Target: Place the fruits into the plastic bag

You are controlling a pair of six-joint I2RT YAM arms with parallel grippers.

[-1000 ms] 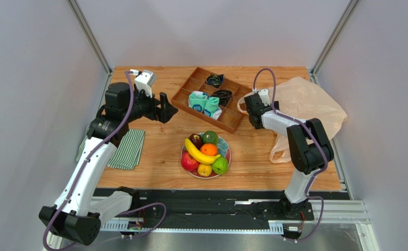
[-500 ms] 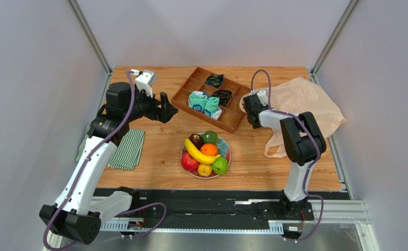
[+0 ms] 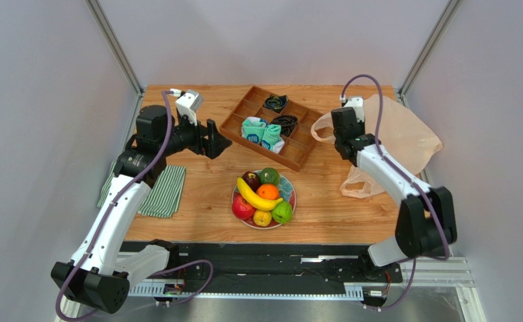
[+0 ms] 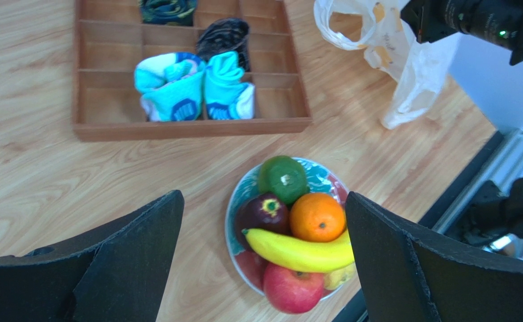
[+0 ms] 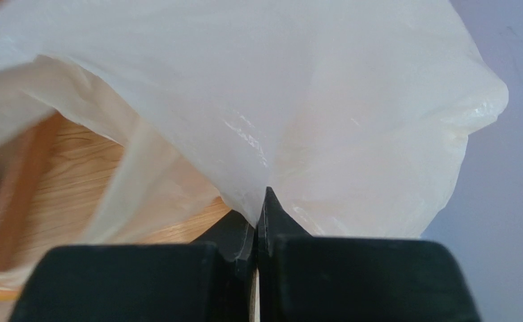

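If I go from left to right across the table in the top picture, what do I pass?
Striped green cloth → left tool → plate with the fruits → plastic bag.

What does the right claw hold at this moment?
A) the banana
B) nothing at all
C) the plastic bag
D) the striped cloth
C: in the right wrist view the right claw is shut on a fold of the plastic bag, while the banana lies on the plate.
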